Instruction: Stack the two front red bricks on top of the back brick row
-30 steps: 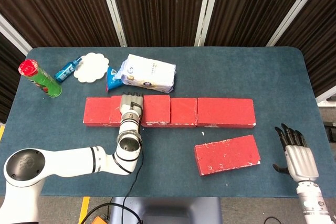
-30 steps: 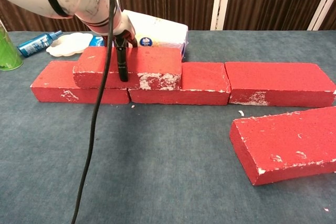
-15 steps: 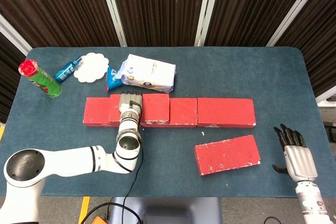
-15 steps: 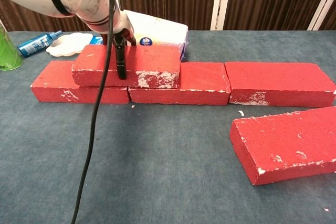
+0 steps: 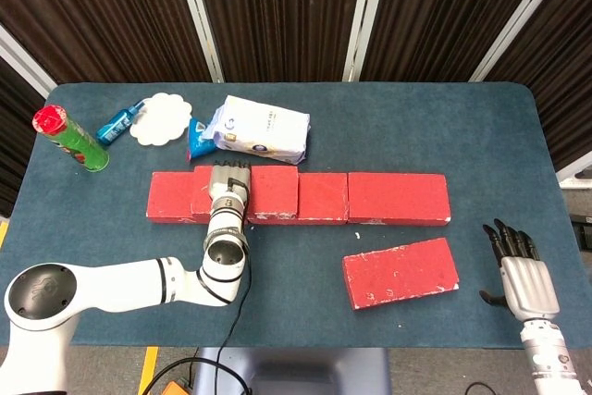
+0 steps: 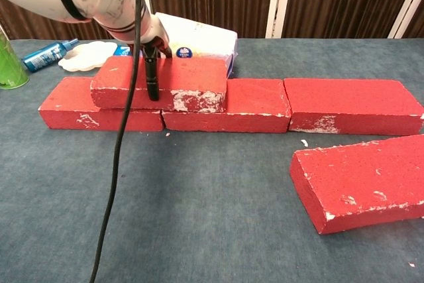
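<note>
One red brick (image 6: 189, 81) lies on top of the back brick row (image 6: 351, 105), over the joint of its left and middle bricks. My left hand (image 6: 147, 43) grips this upper brick from above, thumb down its front face and fingers behind it. In the head view the left hand (image 5: 231, 188) covers the middle of the upper brick (image 5: 275, 193) on the row (image 5: 398, 197). The other front red brick (image 5: 400, 272) lies loose and slightly skewed in front of the row's right end, also in the chest view (image 6: 364, 180). My right hand (image 5: 524, 280) hangs open over the table's front right, holding nothing.
Behind the row lie a white package (image 5: 261, 129), a blue packet (image 5: 195, 140), a white plate (image 5: 159, 118) and a blue bottle (image 5: 120, 122). A green can (image 5: 76, 141) lies at the far left. A black cable (image 6: 122, 164) hangs from my left arm.
The upper brick shifted slightly left in my left hand's grip, then stayed still. The right hand and the loose front brick have not moved.
</note>
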Available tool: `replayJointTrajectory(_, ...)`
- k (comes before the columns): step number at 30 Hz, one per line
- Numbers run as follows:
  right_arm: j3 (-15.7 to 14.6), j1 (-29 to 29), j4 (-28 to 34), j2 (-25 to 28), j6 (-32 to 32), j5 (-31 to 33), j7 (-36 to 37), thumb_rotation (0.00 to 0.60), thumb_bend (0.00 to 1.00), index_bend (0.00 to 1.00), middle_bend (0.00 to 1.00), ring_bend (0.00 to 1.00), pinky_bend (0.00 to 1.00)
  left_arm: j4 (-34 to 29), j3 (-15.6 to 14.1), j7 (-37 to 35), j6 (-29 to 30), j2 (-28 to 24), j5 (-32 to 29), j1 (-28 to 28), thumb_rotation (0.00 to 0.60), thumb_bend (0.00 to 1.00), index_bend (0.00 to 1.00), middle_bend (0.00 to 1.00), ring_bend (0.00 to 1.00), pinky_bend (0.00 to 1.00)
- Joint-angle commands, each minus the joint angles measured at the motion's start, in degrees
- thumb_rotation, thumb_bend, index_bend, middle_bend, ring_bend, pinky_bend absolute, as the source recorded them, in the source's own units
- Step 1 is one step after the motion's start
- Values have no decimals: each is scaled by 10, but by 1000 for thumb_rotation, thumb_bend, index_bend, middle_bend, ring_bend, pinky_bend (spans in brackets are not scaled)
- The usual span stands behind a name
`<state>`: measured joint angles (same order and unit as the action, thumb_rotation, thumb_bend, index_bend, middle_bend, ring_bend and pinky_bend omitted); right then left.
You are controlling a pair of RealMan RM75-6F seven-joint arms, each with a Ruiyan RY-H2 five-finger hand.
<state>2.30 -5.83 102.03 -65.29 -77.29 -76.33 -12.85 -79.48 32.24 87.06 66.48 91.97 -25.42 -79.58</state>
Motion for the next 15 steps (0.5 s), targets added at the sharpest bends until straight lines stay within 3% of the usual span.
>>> replayJointTrajectory(1, 0, 0, 0, 1, 0, 0, 1, 600, 0, 150, 55, 0, 0, 1, 0, 0, 0, 1, 0, 0, 600, 192, 0, 0, 0, 50)
replayJointTrajectory(10, 0, -1, 1, 1, 1, 3, 0, 600, 0, 150, 55, 0, 0, 6, 3, -6, -3, 4, 4, 2, 600, 182, 0, 0, 0, 47)
replayJointTrajectory(13, 0, -1, 2, 1, 2, 3, -1, 600, 0, 150, 55, 0, 0, 6, 4, -7, -2, 4, 4, 3, 600, 22, 0, 0, 0, 46)
replayJointTrajectory(15, 0, -1, 2, 1, 2, 4, -2, 600, 0, 150, 55, 0, 0, 4, 3, -5, -1, 3, 4, 3, 600, 0, 0, 0, 0, 45)
